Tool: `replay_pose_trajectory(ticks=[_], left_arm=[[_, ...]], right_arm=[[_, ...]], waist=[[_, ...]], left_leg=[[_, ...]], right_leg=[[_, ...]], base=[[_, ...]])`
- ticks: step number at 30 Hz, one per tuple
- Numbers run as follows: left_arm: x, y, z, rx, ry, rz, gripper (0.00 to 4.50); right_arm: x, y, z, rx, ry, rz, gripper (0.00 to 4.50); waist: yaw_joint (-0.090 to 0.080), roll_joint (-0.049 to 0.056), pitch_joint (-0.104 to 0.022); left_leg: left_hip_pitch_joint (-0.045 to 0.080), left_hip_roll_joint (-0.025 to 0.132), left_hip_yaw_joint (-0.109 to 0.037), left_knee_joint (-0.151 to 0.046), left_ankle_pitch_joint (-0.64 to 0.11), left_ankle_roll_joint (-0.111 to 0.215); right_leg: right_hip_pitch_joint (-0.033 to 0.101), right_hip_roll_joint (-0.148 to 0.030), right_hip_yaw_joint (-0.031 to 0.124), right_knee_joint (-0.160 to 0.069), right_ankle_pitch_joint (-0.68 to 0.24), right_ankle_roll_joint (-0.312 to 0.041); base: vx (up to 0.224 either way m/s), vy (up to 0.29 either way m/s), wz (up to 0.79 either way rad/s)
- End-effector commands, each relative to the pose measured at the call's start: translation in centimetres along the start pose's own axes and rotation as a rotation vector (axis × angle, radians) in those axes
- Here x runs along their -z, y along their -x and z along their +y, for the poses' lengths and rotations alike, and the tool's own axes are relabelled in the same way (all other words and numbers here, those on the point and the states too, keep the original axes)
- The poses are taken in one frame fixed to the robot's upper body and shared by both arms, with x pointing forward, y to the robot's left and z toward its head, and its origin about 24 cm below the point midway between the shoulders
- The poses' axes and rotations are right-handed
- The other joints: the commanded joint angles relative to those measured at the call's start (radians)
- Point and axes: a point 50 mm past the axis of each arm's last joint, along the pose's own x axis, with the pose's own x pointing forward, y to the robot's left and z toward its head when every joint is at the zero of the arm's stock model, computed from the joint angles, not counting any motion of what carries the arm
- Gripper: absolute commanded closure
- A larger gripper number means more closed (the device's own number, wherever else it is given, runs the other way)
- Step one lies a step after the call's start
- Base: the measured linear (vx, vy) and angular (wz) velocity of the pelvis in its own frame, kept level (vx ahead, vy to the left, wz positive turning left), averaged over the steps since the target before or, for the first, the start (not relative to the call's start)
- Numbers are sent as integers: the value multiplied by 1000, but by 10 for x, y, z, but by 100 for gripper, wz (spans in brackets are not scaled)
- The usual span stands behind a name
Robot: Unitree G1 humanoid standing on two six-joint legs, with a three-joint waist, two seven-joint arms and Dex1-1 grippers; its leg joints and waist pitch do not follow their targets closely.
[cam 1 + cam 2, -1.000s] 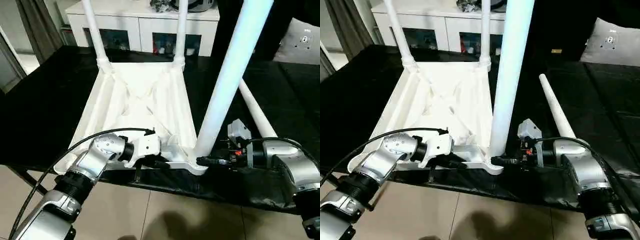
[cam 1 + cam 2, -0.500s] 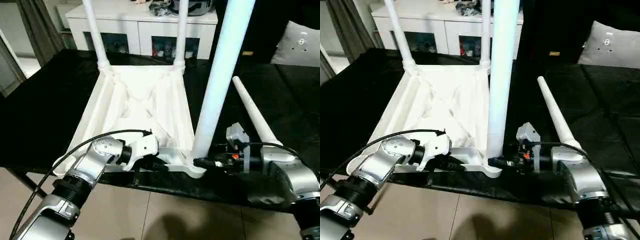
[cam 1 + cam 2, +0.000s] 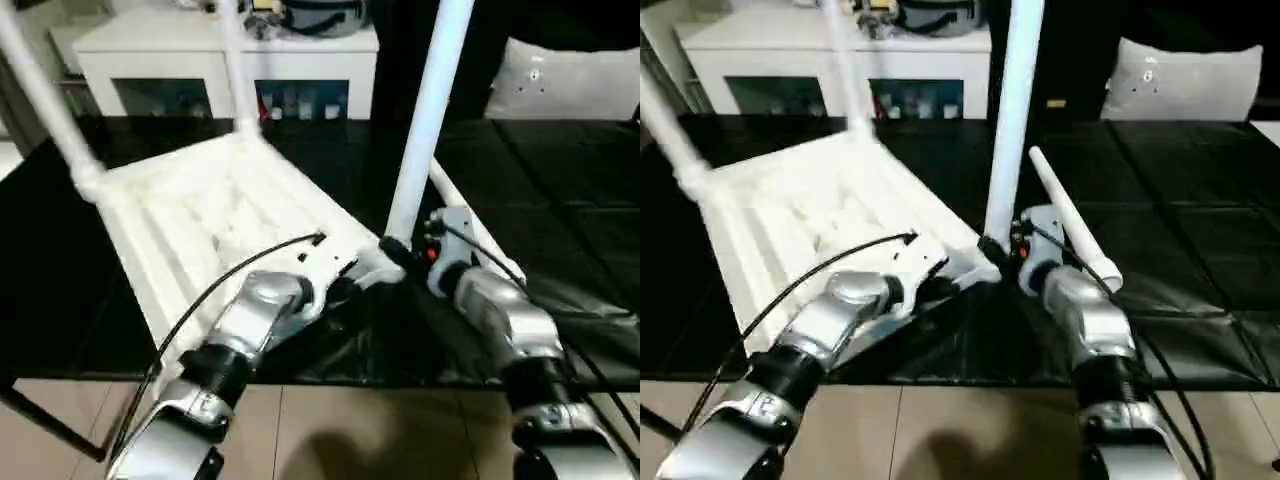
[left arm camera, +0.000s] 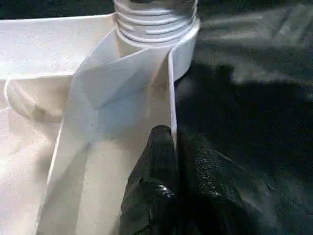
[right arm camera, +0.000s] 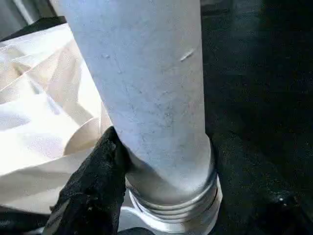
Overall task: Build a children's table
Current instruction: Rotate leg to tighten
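The children's table top (image 3: 190,220) lies upside down on the black worktable, ribs up. Two legs (image 3: 45,110) (image 3: 235,70) stand in its far sockets. A third leg (image 3: 425,120) stands upright in the near corner socket. My right gripper (image 3: 395,248) is shut around the base of this leg, one black finger (image 5: 93,186) pressed against it; the other finger is hidden behind the leg (image 5: 146,88). My left gripper (image 4: 172,139) is shut on a thin white rib of the top, just beside that socket (image 4: 156,24). A loose leg (image 3: 1070,215) lies behind my right wrist.
The black-covered worktable (image 3: 560,200) stretches to the right, its front edge just below my forearms, with tiled floor (image 3: 350,430) in front of it. A white cabinet (image 3: 220,60) stands at the back and a grey cushion (image 3: 570,85) at the back right.
The camera has shifted. The table top has also swung: its far legs went left and the held near corner moved away from the worktable's front edge. Both grips are unchanged.
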Motion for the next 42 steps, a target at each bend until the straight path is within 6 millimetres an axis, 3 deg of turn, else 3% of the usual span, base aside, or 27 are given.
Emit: replay_pose_trajectory(ticks=[1,5,9,11,14,15,21,24,29,35,42], left_arm=[[-14,-4,-8,51,-56,-75,450],[-5,3,-4,71,-116,-47,450],[7,10,2,89,-171,1,450],[12,13,4,120,-193,15,450],[19,19,6,176,-227,33,450],[20,20,6,186,-234,34,450],[28,33,6,318,-319,54,450],[33,40,8,399,-384,85,450],[37,48,9,481,-449,124,450],[39,49,6,527,-472,134,450],[40,49,5,556,-481,135,450]], right_arm=[[29,-2,5,-3,-73,91,182],[23,4,3,-30,-36,37,140],[14,17,-11,-71,36,-16,108],[9,25,-19,-109,84,-32,95],[2,38,-27,-203,170,-27,79],[1,40,-27,-217,181,-24,54],[-11,59,-29,-420,291,20,4],[-16,66,-28,-529,383,60,4],[-18,71,-22,-680,422,95,4],[-17,71,-16,-743,416,115,51],[-13,69,-13,-793,370,135,116]], waist=[[10,-16,-41],[16,-14,-47],[38,-13,-56],[46,-14,-52],[61,-14,-49],[65,-16,-49],[83,-18,-48],[86,-22,-47],[92,-20,-48],[108,-22,-51],[109,-23,-52]], left_leg=[[-15,71,-42,-72,-195,59],[-20,79,-41,-72,-117,82],[-29,82,-38,-63,-13,124],[-27,81,-32,-61,-33,135],[-24,82,-32,-65,-64,124],[-24,84,-32,-65,-68,120],[-20,86,-30,-66,-80,112],[-22,85,-29,-66,-83,116],[-21,89,-30,-65,-77,126],[-19,94,-30,-65,-49,118],[-21,93,-30,-64,-43,116]], right_leg=[[38,-108,82,-100,-402,-15],[42,-109,93,-76,-266,-64],[44,-110,98,-49,-116,-110],[40,-109,98,-54,-142,-101],[37,-107,97,-61,-208,-84],[37,-107,99,-60,-214,-79],[33,-106,100,-61,-238,-70],[34,-105,99,-60,-244,-65],[32,-104,99,-54,-219,-80],[32,-109,103,-47,-188,-95],[34,-109,102,-46,-187,-91]], base=[[0,0,0],[0,0,0],[0,0,0],[0,0,0],[0,0,0],[0,0,0],[0,0,0],[0,0,0],[0,0,0],[0,0,0],[0,0,0]])
